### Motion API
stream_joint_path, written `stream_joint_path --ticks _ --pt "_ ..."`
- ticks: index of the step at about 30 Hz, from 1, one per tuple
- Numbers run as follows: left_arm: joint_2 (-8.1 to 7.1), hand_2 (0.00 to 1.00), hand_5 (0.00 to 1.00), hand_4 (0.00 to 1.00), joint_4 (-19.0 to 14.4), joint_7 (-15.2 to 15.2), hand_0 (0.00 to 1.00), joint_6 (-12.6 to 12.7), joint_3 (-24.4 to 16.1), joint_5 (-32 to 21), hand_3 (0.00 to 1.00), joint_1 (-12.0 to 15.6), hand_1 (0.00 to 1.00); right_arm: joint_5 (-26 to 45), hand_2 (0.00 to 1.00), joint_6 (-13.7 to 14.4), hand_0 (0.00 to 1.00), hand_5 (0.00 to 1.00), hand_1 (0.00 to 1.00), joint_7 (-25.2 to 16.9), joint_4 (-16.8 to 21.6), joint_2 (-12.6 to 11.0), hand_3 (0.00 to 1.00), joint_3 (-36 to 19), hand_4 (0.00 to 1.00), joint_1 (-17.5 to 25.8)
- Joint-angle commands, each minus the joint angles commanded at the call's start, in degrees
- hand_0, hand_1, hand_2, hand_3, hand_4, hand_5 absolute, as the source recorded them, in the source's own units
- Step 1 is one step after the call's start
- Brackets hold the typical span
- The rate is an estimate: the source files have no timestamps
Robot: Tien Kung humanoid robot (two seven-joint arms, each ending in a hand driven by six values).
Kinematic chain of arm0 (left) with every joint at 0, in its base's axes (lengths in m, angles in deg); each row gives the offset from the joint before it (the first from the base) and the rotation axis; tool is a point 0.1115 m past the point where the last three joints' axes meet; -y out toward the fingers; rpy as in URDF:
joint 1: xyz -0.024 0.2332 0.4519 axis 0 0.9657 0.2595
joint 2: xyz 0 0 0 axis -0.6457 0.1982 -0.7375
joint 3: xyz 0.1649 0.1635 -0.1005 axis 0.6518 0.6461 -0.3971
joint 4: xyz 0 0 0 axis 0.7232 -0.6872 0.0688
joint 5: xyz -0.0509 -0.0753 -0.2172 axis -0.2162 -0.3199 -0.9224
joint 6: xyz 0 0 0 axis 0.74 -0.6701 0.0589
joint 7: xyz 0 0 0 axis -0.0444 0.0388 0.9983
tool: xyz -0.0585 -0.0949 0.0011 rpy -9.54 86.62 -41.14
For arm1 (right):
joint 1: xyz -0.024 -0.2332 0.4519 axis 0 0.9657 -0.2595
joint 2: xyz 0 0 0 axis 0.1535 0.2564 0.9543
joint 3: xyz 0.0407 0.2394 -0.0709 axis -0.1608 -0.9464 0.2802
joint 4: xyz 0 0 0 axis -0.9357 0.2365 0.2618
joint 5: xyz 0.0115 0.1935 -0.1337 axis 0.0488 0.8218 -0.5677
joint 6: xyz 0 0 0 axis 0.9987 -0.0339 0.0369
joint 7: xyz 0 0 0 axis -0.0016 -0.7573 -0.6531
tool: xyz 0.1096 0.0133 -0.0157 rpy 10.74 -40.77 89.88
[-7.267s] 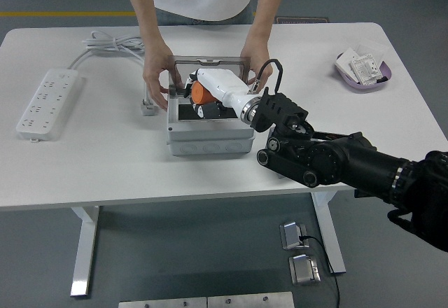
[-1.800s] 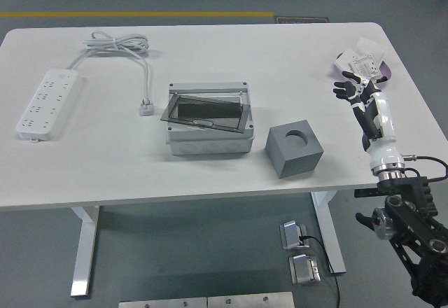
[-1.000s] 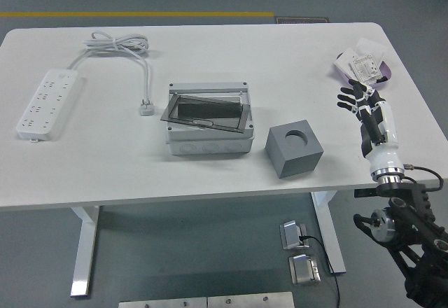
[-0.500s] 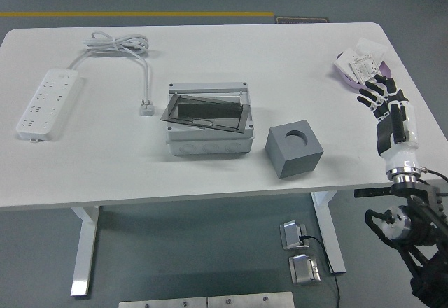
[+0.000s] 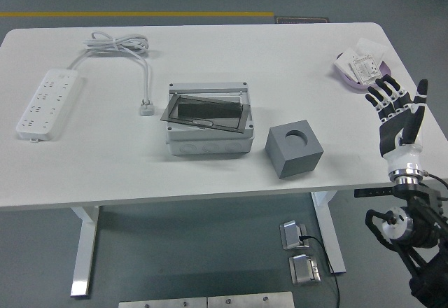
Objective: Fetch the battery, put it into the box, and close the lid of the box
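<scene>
- Our right hand [image 5: 399, 108] hovers over the table's [image 5: 84, 168] right edge, all 5 fingers spread, released and grasping nothing; the left arm is out of view.
- No battery is visible to us; it may lie under the lid.
- The grey junction box [image 5: 208, 122] sits mid-table, its dark lid [image 5: 206, 110] resting tilted across the opening, not seated flat.
- Risk: pressing that skewed lid could jam it or shove the box sideways.
- The grey cube with a round hole [image 5: 294, 150] stands just beside the box, so a low reach might clip it.
- The purple tray [image 5: 348, 75] lies near our fingertips and could be nudged.
</scene>
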Motion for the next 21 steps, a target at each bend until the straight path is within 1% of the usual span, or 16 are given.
stream_joint_path --ticks 1,10,21 --pt "0.02 0.582 0.002 0.538 0.0 0.0 0.631 0.0 0.0 0.0 0.576 0.0 0.681 0.0 0.745 0.0 0.805 0.998 0.718 0.0 0.0 0.0 0.737 0.1 0.989 0.0" --pt "-0.03 0.583 0.002 0.538 0.0 0.1 0.631 0.0 0.2 -0.2 0.576 -0.3 0.680 -0.5 0.743 0.2 0.804 0.998 0.718 0.2 0.6 -0.2 0.732 1.2 0.986 0.0" --pt "-0.39 0.583 0.002 0.540 0.0 0.1 0.631 -0.1 0.2 -0.2 0.577 -0.6 0.681 -1.1 0.740 0.4 0.803 0.998 0.729 0.3 0.8 -0.3 0.727 1.1 0.972 0.0"
